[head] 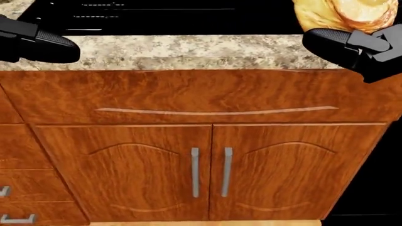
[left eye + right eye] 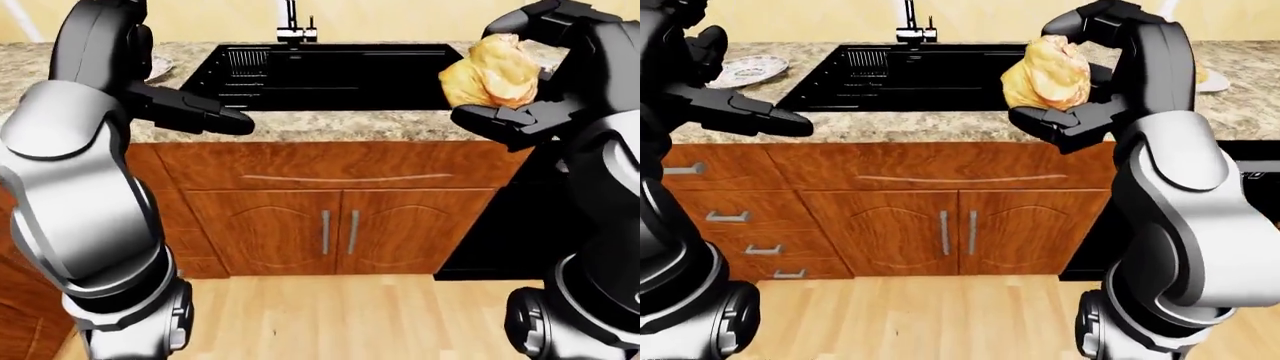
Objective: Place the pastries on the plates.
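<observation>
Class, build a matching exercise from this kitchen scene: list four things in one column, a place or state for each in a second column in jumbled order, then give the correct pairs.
Things
1. pastry
2. patterned plate
3. faucet
4. left hand

Places or states
A. on the counter, left of the sink in the right-eye view
B. held in the right hand
C. empty, fingers stretched out over the counter edge
D. standing at the top edge of the black sink

Pairs: 1-B, 2-A, 3-D, 4-C
</observation>
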Tool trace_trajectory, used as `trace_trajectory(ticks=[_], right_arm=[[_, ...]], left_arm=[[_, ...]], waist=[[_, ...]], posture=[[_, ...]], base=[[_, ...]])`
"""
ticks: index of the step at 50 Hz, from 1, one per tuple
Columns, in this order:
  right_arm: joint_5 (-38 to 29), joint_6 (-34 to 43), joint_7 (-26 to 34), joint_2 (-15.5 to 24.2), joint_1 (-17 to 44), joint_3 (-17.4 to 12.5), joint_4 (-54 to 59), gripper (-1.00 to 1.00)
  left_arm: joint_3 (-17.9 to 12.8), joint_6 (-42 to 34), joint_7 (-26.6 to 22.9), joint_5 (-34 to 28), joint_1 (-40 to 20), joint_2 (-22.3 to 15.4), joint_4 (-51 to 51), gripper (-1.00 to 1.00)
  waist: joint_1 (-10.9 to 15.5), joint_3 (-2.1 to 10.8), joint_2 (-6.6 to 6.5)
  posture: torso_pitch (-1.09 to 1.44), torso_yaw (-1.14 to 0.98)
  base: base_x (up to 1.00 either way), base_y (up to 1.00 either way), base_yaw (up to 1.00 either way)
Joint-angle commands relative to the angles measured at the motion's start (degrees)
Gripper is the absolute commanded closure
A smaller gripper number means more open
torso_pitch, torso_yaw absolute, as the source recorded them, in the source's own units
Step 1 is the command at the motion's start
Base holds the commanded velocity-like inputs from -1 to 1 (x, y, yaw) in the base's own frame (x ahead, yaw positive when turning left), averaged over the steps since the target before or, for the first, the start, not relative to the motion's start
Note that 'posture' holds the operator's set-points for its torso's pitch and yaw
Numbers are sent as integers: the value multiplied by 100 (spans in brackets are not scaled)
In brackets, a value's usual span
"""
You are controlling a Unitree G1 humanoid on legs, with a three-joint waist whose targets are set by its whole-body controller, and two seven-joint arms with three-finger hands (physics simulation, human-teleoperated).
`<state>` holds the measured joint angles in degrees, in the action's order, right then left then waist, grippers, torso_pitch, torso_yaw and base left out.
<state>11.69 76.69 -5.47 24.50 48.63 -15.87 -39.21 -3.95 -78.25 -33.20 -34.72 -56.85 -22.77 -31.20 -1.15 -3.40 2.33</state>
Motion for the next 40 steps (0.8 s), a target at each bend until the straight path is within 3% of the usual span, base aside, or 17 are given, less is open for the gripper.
trace_trajectory(ticks=[1, 3, 4, 7, 8, 9, 11, 21, 23, 25, 27, 30, 33, 35, 36, 38, 40], right_arm=[[-10, -119, -5, 34, 185, -40, -69, 100], [-15, -130, -2, 32, 162, -35, -81, 100], [-16, -128, 4, 29, 137, -25, -105, 100], [2, 12, 23, 84, 356, -38, -12, 100], [9, 37, 27, 89, 388, -41, -17, 100], [10, 33, 32, 89, 370, -37, -37, 100], [-21, -134, 21, 4, 111, -31, -133, 100], [-30, -131, 44, 21, 130, -29, -145, 100], [-31, -119, 46, 17, 149, -31, -144, 100], [-31, -105, 50, 29, 170, -32, -136, 100], [-27, -29, 56, 59, 281, -20, -92, 100], [-28, 11, 77, 90, 342, -25, -77, 100], [-57, -143, 66, 16, 153, -7, -116, 100], [-73, -224, 56, -38, 65, 5, -119, 100], [-76, -230, 53, -51, 46, 11, -132, 100], [-80, -259, 32, -112, 6, 30, -138, 100], [-60, -164, 25, -80, 210, 19, -19, 100]], left_arm=[[-63, 111, 39, -27, -185, -81, -64, -100], [-59, 91, 35, -29, -157, -83, -104, -100], [-55, 84, 33, -30, -137, -87, -123, -100], [-52, 87, 34, -24, -141, -93, -120, -100], [-47, 83, 32, -27, -121, -97, -133, -100], [-51, 85, 41, -28, -106, -84, -146, -100], [-48, 56, 28, -33, -81, -93, -190, -100], [-55, 74, 43, -27, -74, -92, -184, -100], [-84, 72, 37, -19, -62, -110, -199, -100], [-102, 22, 11, -21, -51, -162, -254, -100], [-107, 8, 14, -15, -44, -173, -270, -100], [-91, 39, 49, 10, -49, -132, -236, -100], [-117, 67, 73, 39, -38, -118, -220, -100], [-171, 147, 124, 83, 34, -47, -270, -100], [-192, 175, 155, 123, 69, 1, -291, -100], [-272, 298, 320, 251, 133, 201, -276, -100], [-431, 352, 574, 518, 43, 454, -268, -100]], waist=[[84, 170, 108], [77, 251, 183], [85, 284, 42], [39, 146, -346], [51, 239, -669], [39, 390, -667], [121, 191, -572], [79, 154, -58], [84, 190, 147], [49, 207, 56], [95, 259, 159], [111, 274, 53], [96, 173, -201], [70, 275, -619], [29, 360, -668], [79, 196, -580], [86, 231, -424]], posture=[[0, 0], [0, 0], [0, 0], [0, 0], [0, 0], [0, 0], [0, 0], [0, 0], [0, 0], [0, 0], [0, 0], [0, 0], [0, 0], [0, 0], [0, 0], [0, 0], [0, 0]], base=[[0, 68, 0], [0, 54, 0], [0, 41, 0], [0, 41, 0], [0, 42, 0], [0, 41, 0], [0, 41, 0], [0, 41, 0], [0, 41, 0], [0, 41, 0], [0, 41, 0], [0, 41, 0], [0, 41, 0], [0, 41, 0], [0, 41, 0], [0, 41, 0], [0, 41, 0]])
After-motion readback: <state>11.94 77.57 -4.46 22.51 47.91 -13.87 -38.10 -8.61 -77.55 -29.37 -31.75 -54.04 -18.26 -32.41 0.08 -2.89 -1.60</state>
